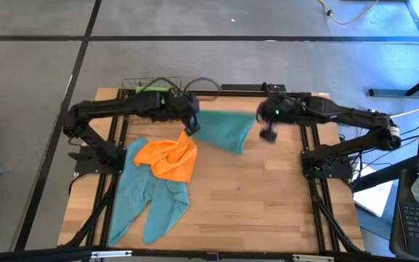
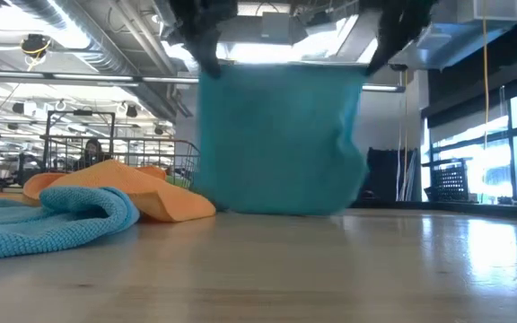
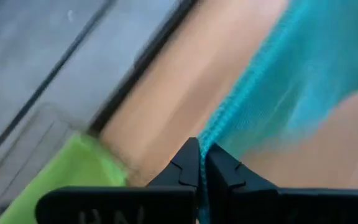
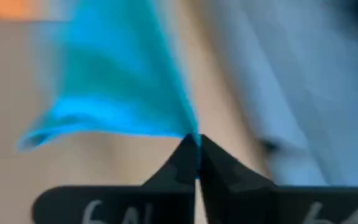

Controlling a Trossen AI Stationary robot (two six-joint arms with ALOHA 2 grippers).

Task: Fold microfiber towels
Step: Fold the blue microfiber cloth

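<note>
1. Above the far half of the surface (image 1: 268,211), you had a teal towel (image 1: 225,129) stretched between both arms, its top edge running left to right and the cloth hanging down from it.
2. Your left gripper (image 1: 190,124) was clamped shut on the towel's left top corner, and your right gripper (image 1: 262,116) was clamped shut on the right top corner; each wrist view showed the fingers pinched together on the teal edge.
3. In the low view the towel (image 2: 281,135) hung as a broad sheet, its lower edge at or just above the wood; I could not tell whether it touched.
4. The long axis lay along the line between your two grippers, so neither arm was nearer: the coming lay-down, as I judged it, depended on keeping that edge level and taut.
5. The orange towel (image 1: 169,158) lay near the left side over two more teal towels (image 1: 150,198), close beside the hanging sheet's left edge.
6. A lime green towel (image 1: 153,89) sat in the wire basket (image 1: 131,85) at the far left edge.
</note>
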